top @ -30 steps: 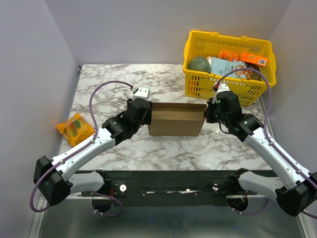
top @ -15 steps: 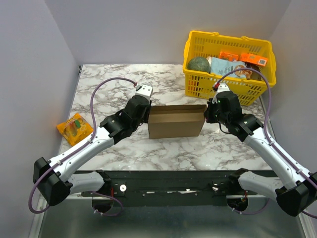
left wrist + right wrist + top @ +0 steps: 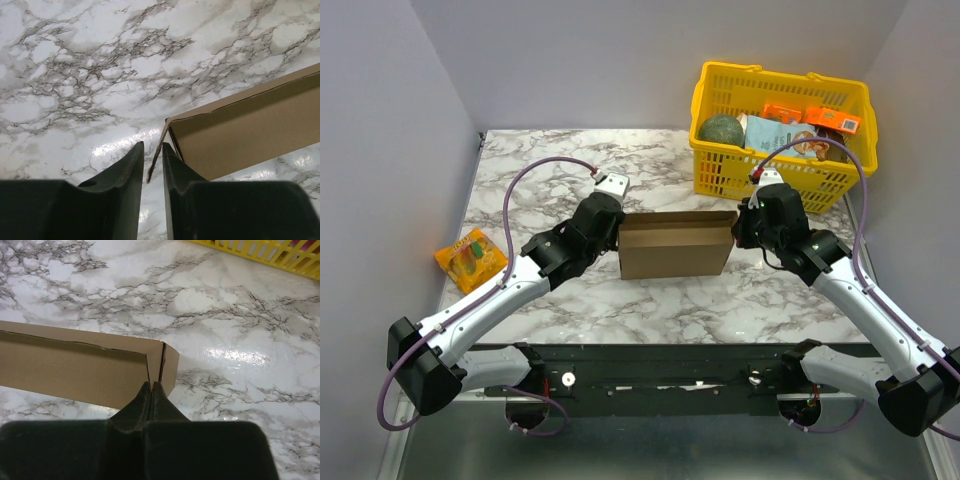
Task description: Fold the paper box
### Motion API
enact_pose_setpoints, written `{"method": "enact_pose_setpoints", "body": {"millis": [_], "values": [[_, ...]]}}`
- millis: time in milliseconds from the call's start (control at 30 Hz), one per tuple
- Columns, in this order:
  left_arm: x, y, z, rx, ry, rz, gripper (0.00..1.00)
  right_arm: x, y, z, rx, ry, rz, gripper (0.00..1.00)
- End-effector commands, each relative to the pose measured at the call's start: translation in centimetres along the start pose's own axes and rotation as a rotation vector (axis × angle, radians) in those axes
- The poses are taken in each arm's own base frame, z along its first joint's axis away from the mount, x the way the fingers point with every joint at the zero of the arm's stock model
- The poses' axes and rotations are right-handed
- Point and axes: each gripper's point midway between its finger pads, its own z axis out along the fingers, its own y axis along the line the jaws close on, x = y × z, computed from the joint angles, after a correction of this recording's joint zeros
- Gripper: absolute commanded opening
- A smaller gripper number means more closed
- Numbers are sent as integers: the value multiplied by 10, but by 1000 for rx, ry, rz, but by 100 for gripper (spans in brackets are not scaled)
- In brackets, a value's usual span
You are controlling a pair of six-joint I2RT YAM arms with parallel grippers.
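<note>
1. Brown corrugated cardboard: the plain unprinted paper box (image 3: 677, 250) stands mid-way across the white marble-patterned table top (image 3: 570, 170). It is a shallow open-topped rectangle, long side toward me, with one arm at each end. It has barely shifted over the last second.
2. Main change is on the left gripper (image 3: 152, 150). A second ago it sat wider at the box's left end. It has since edged slightly toward the far side, and the jaws have drawn in to a narrow gap.
3. Left wrist view: the loose end flap (image 3: 160, 140) hangs edge-on between the jaws with a sliver of daylight either side. As far as I can see it is straddled, not yet pinched.
4. The right gripper (image 3: 151, 385) is unchanged. Its jaws are fully together, tips against the box's right end wall just beside the corner slit. I cannot tell whether a cardboard edge is nipped between them.
5. My reading: the left is committing to a pinch on that flap while the right braces the far end. So the left end fold is the step in hand — walls up, ends not tucked.
6. Risk: the flap is thin and slanted and could slip or crease, and the light box may skate.
7. The yellow plastic basket (image 3: 720, 175) and the small orange snack packet (image 3: 472, 258) both lie outside the work area.
</note>
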Motion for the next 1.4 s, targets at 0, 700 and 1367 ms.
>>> {"method": "enact_pose_setpoints", "body": {"millis": [0, 700, 1367], "values": [[-2, -3, -3, 23, 1, -20, 22, 32, -5, -2, 15, 112, -18, 1], [1, -32, 12, 82, 36, -257, 0, 36, -5, 0, 14, 107, -11, 1], [32, -24, 19, 42, 77, -263, 0, 38, -6, 0, 15, 107, -15, 1]]}}
